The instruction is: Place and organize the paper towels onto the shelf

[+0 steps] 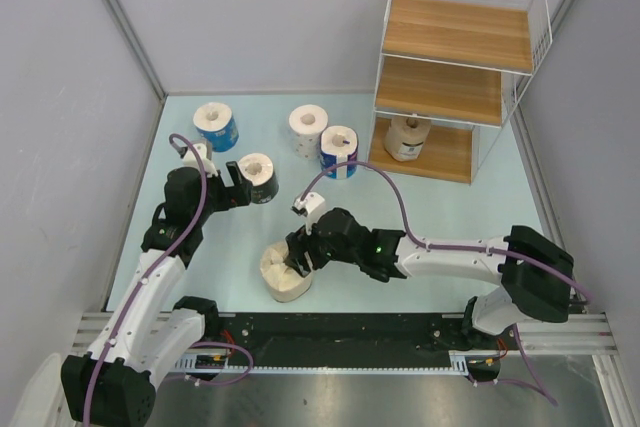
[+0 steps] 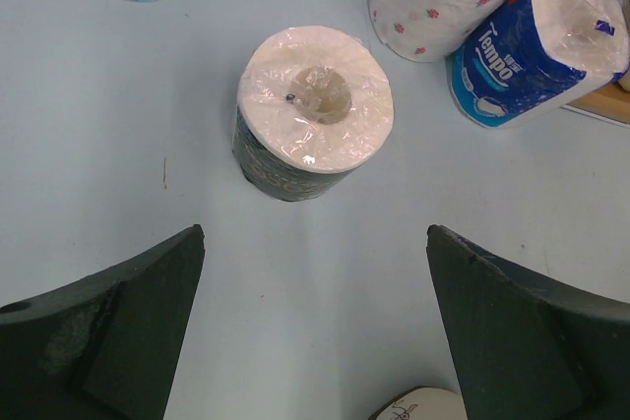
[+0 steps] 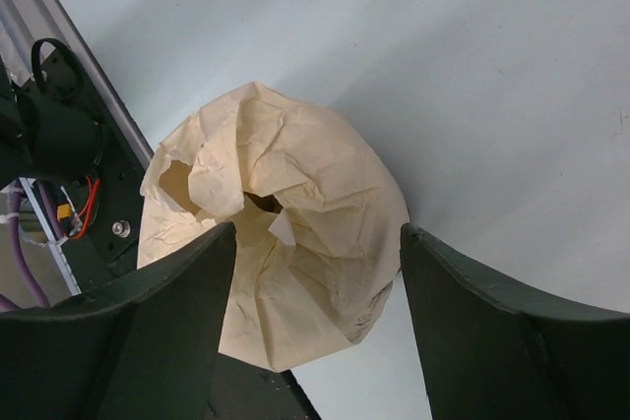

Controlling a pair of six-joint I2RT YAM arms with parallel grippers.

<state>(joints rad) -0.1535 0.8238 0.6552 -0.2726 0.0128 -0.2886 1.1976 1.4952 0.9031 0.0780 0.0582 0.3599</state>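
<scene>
Roll of crumpled cream paper (image 3: 295, 184), found at near table (image 1: 450, 212) edge, well apart from wire-framed wooden shelf (image 1: 455, 32). Straddled by right gripper (image 3: 317, 233), clamp undeterminable; left gripper (image 2: 315, 233) spread wide, empty. Advised: centred, squeezed gently.

Shelf (image 1: 455, 67) stands back right, with the shelf roll (image 1: 408, 137) on its bottom board. On the table (image 1: 440, 217), left of the shelf: centre roll (image 1: 308, 130), neighbour roll (image 1: 338, 151) just beside it on the right. Far-left roll (image 1: 215, 125) at the back, left roll (image 1: 258, 177) before it. Near roll (image 1: 285, 272) sits apart by the front edge.
</scene>
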